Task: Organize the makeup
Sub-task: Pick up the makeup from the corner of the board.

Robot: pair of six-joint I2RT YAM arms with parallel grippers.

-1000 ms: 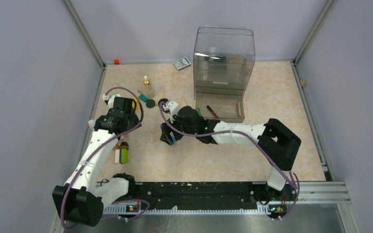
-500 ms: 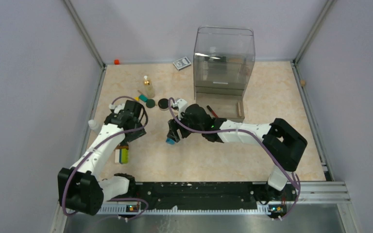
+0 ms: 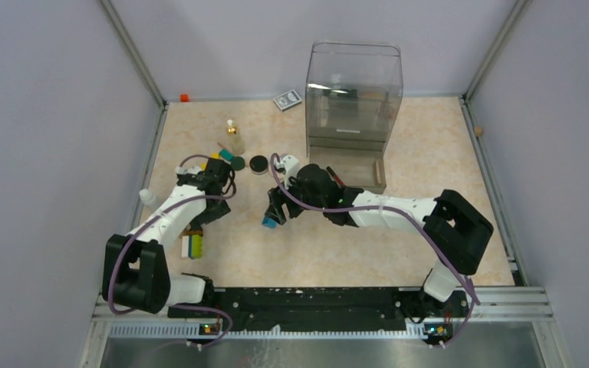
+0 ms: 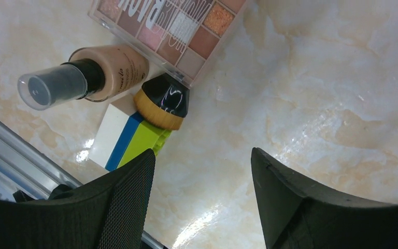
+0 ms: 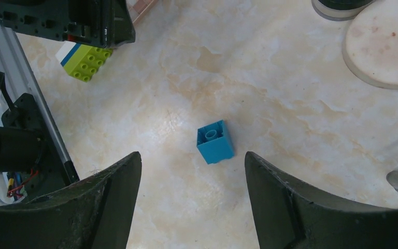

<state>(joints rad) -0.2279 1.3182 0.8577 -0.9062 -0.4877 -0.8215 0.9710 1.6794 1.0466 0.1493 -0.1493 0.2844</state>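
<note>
Black round compact (image 3: pixel 258 163) unmoved; right pincer (image 5: pixel 192 158) now spread above blue cube (image 5: pixel 215 142).

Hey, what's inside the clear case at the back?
Its front tray holds a thin dark stick. The right arm covers the tray's left corner; upper shelves too hazy.

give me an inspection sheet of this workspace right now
surface: beige marbled table, no spill seen
job's things: checkered palette, tan bottle and brush clustered; gold-capped bottle, black compact, beige disc loose; clear organizer at back
clutter: blue cube, toy blocks, card box
grippers: left gripper and right gripper open, fingers empty
cables: purple cables looped along both arms
surroundings: grey walls, metal frame rail
</note>
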